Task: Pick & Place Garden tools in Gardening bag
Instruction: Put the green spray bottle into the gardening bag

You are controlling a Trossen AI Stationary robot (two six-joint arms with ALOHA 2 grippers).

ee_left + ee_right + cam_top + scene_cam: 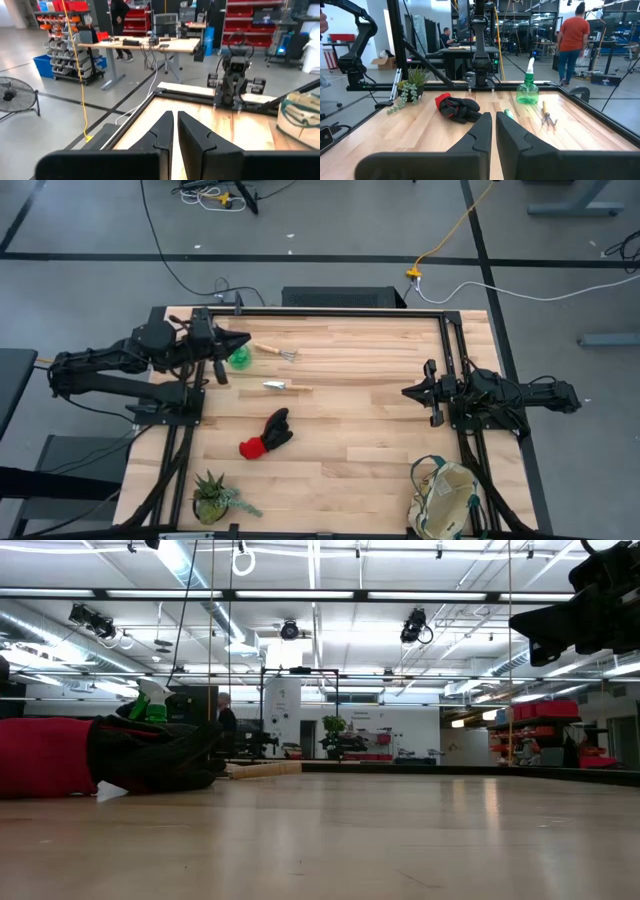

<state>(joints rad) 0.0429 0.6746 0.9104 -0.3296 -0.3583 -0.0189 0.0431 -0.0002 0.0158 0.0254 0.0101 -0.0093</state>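
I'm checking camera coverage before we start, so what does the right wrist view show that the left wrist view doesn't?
Only the right wrist view shows the tools: the glove pair, the rake, the green spray bottle, plus the potted plant and the shut right gripper. Only the left wrist view shows the gardening bag at the table's edge and the shut left gripper. Both show the wooden table and the opposite arm beyond it.

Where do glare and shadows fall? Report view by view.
High view: even light, no hard shadows on the table. Low view: ceiling lights streak across its surface. Right wrist view: light shines through the green bottle.
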